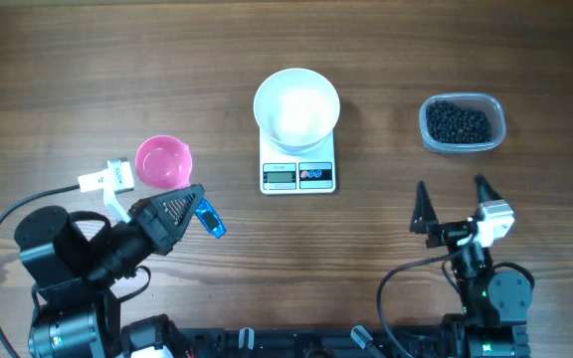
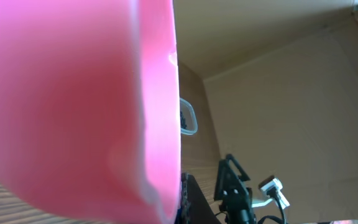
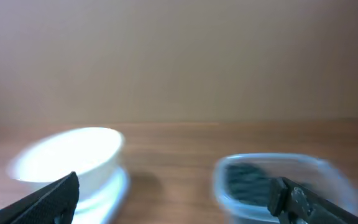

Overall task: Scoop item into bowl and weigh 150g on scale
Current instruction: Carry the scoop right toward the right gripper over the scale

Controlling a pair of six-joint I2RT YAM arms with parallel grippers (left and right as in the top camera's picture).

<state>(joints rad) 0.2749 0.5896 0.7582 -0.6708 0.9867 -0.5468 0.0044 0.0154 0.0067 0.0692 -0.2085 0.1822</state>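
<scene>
1. Right of the scale [image 1: 298, 175] and well apart from it, the black beads [image 1: 458, 123] lie as a loose dark heap in a clear plastic tub [image 1: 502, 124]. None shows yet in the white bowl [image 1: 267, 99], which sits on top of the scale.
2. Tiny, round and hard-looking, the beads will likely roll and scatter at the least spill. Fingers cannot pinch them, so a scoop has to carry them, and the pour probably needs to slow as the weight nears its mark.
3. Left of the scale, a small pink cup [image 1: 163, 161] is held above the wooden table [image 1: 68, 80]. It looks like light plastic, the likely scoop. Its thin rim seems the place to grip, and a nudge could shift or tip it.
4. Further left of the scale and nearer the robot, the left gripper [image 1: 195, 204] holds the cup with its fingers closed. A blue piece [image 1: 210, 220] shows at its tip, but whether it is held cannot be told. The cup's pink wall fills most of the left wrist view.
5. On the robot's side of the tub, right of the scale, the right gripper [image 1: 453, 191] waits with jaws spread wide, holding nothing.
6. The bowl is glossy and smooth, probably slippery, and seems to rest loose on the scale, so a bump may upset the reading. The display is too small to read.
</scene>
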